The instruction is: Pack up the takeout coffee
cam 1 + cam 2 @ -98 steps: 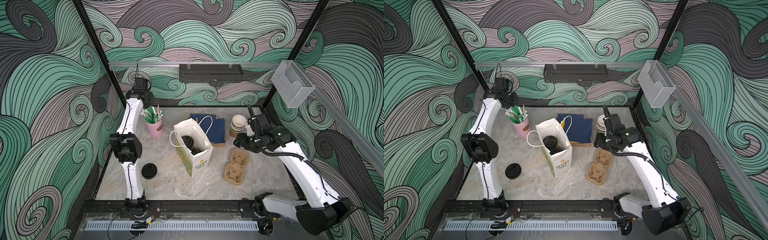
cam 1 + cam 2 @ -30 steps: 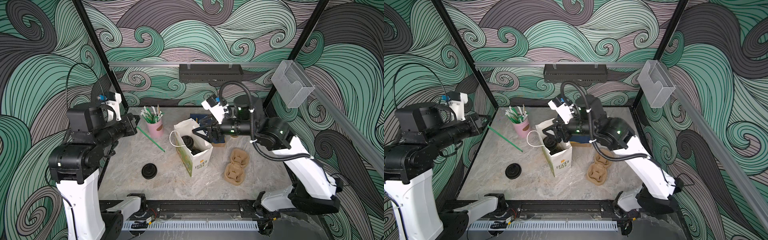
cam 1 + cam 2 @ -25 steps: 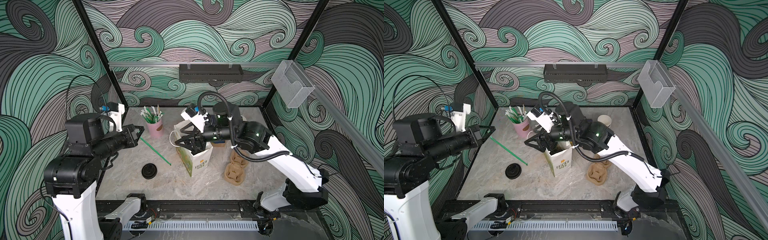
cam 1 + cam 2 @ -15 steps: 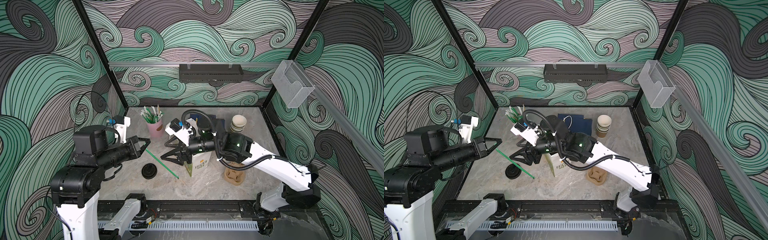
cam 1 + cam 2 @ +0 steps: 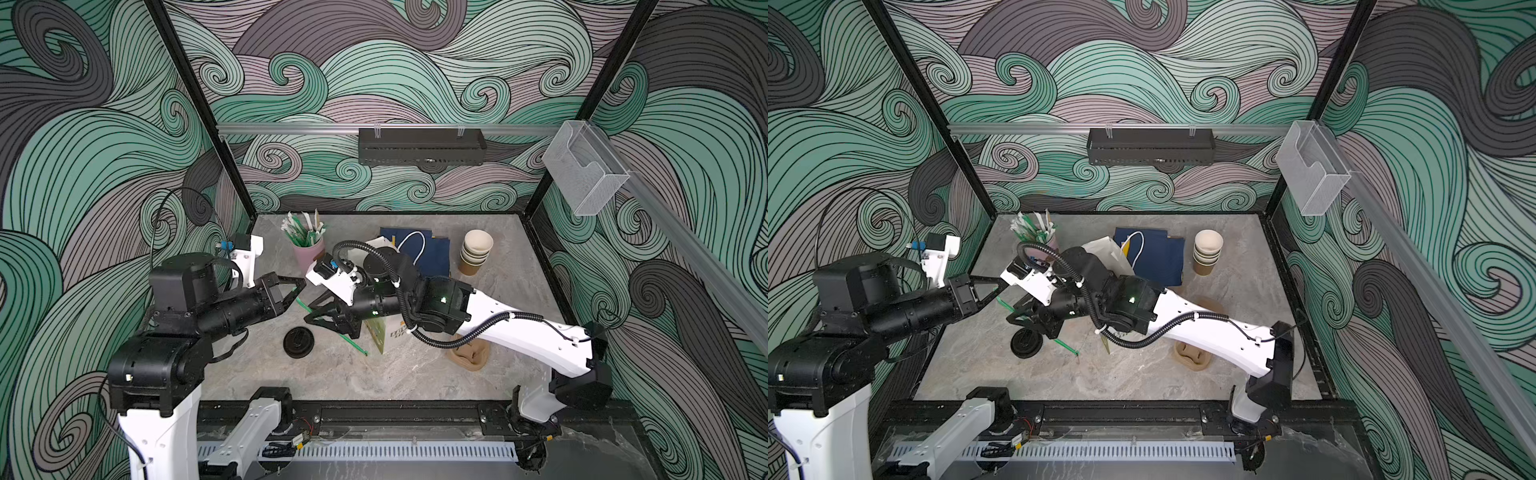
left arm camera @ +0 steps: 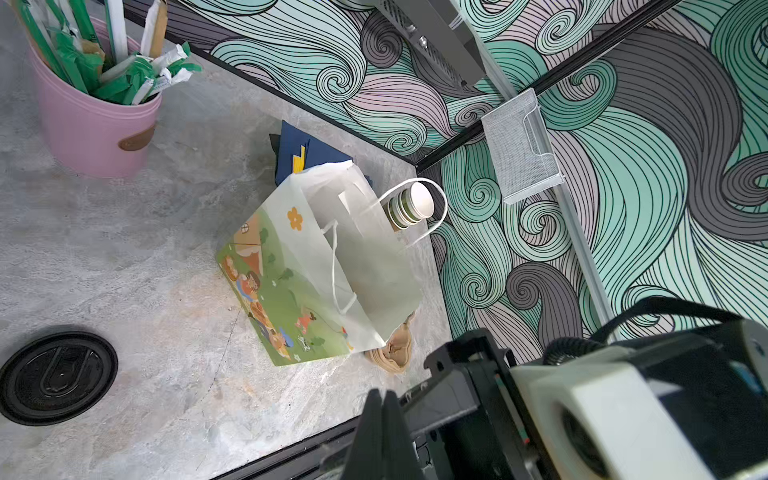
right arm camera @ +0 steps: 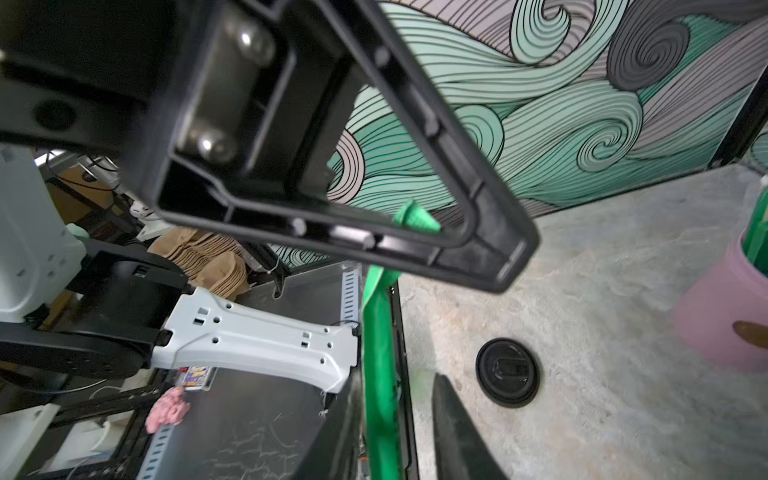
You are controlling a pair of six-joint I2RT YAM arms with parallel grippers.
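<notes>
Handover above the desk (image 5: pixel 374 374): my left fingers (image 6: pixel 380 419) clenched a green straw (image 7: pixel 380 332) so my right fingers (image 5: pixel 311 321), parted around it, could take it; takeout coffee lay unseen, presumably inside the bag (image 6: pixel 291 299).

right pincer (image 5: pixel 328 324) swung over past the bag (image 5: pixel 384 334), jaws narrowing about the green straw (image 5: pixel 356 347), left pincer (image 5: pixel 300 286) brought inward

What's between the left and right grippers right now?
A green wrapped straw: the left gripper is shut on one end, and it runs between the open jaws of the right gripper. The right wrist view shows it best.
</notes>
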